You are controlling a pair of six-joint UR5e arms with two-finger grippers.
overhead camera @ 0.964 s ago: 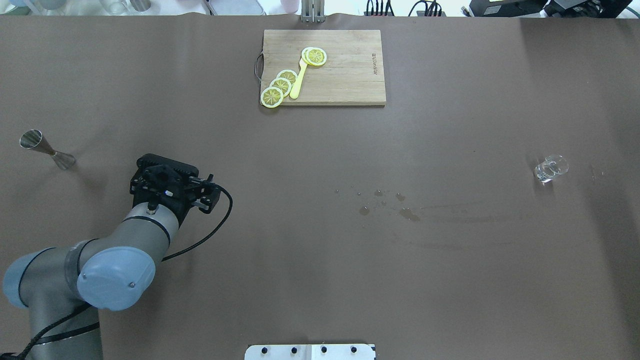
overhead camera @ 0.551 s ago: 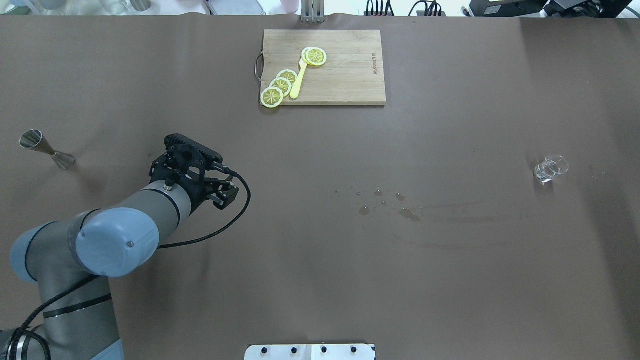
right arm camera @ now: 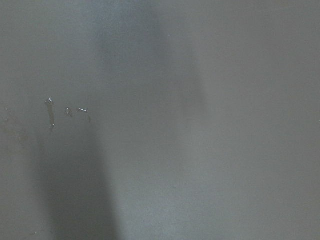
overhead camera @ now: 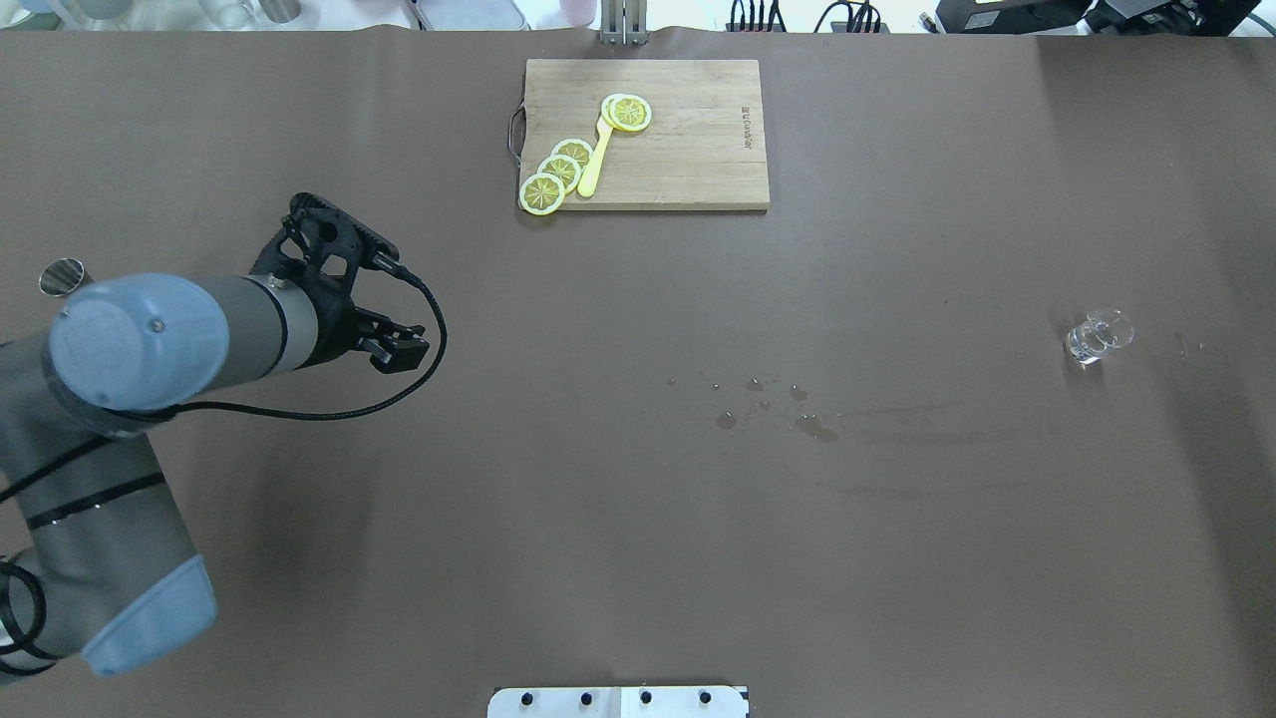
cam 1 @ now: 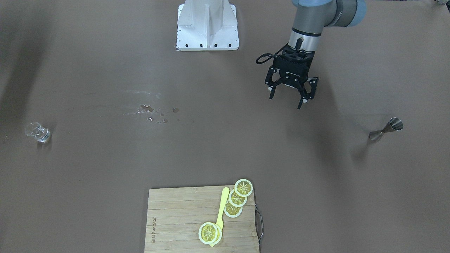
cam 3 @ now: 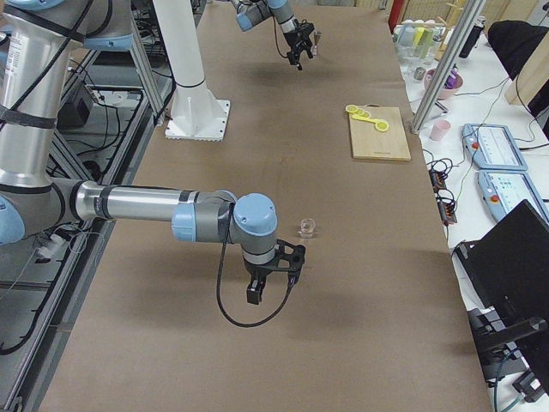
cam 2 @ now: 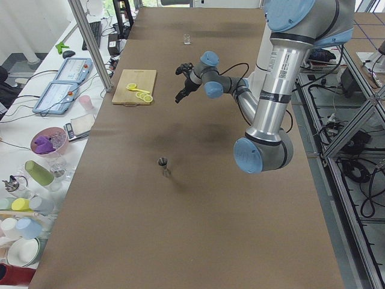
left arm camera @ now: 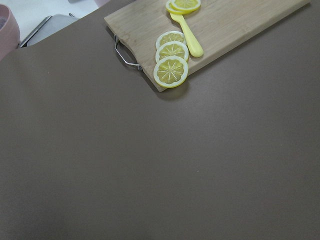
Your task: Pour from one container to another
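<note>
left tool [cam 1: 290, 98]: released, both fingers spread wide, nothing between them. it hangs above the bare bench [cam 1: 225, 151], pointing down. in the front view it is on the robot's side of the bench.

right tool [cam 3: 273, 287]: shows only in the right side view, and it is released. it hangs low over the bench, near the glass cup [cam 3: 307, 227] but not touching it. its own camera sees only brown bench and a few small wet marks.

glass cup: upright at my right end of the bench, alone and well apart from everything else. contents too clear to judge.

jigger [cam 1: 386, 129]: upright on its narrow end at my left end of the bench, wide mouth up. nothing is touching it, and it is well apart from the left tool. in the overhead view my left arm covers most of it and only the rim [overhead camera: 62, 276] shows.

droplets [cam 1: 154, 113]: a small scatter on the bench near the middle, between the cup and the left tool.

cutting board [cam 1: 172, 225]: at the far edge of the bench, opposite the robot's base, metal handle on my left side. on it are lemon slices [cam 1: 237, 198], three overlapping in a row plus more at the other end of a yellow utensil [cam 1: 221, 207], which lies between the two groups.
</note>
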